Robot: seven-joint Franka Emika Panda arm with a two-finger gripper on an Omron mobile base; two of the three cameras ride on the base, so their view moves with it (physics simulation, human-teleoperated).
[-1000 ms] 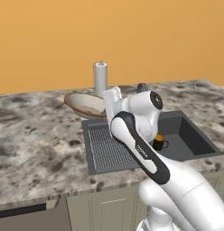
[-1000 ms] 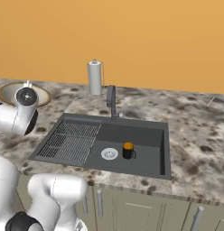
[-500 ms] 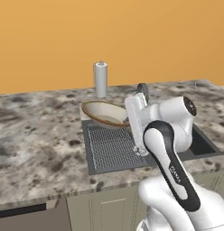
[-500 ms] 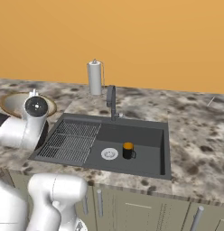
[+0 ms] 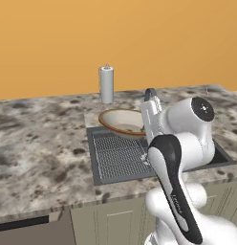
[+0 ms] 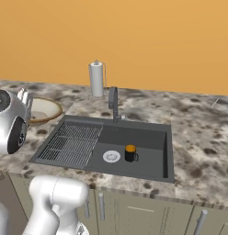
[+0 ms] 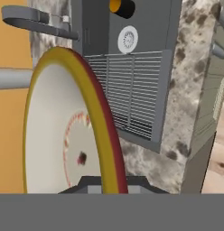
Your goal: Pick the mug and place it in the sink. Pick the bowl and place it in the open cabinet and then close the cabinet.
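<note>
My gripper (image 5: pixel 147 125) is shut on the rim of the cream bowl (image 5: pixel 121 122) and holds it slightly tilted by the back left corner of the sink (image 5: pixel 94 158). From the right, the bowl (image 6: pixel 44 110) hangs just left of the ribbed drainboard, with the gripper (image 6: pixel 27 99) at its left end. In the hand view the bowl (image 7: pixel 59 131) stands edge-on, its orange-brown rim clamped between the fingertips (image 7: pixel 91 184). The black mug (image 6: pixel 130 153) stands upright in the sink (image 6: pixel 166 151) beside the drain. It appears again as the mug (image 7: pixel 122 6). The cabinet is in view.
A paper towel roll (image 6: pixel 96 78) stands at the back wall behind the sink. The dark gooseneck tap (image 6: pixel 113 103) rises at the sink's back edge. Speckled stone counter (image 5: pixel 39 139) spreads left of the sink, and more counter (image 6: pixel 203 137) lies to its right. Grey-green base cabinets run below.
The arm has swung right with the bowl in its grip, carrying it from over the left counter to the sink's back left corner. The mug has stayed put.
</note>
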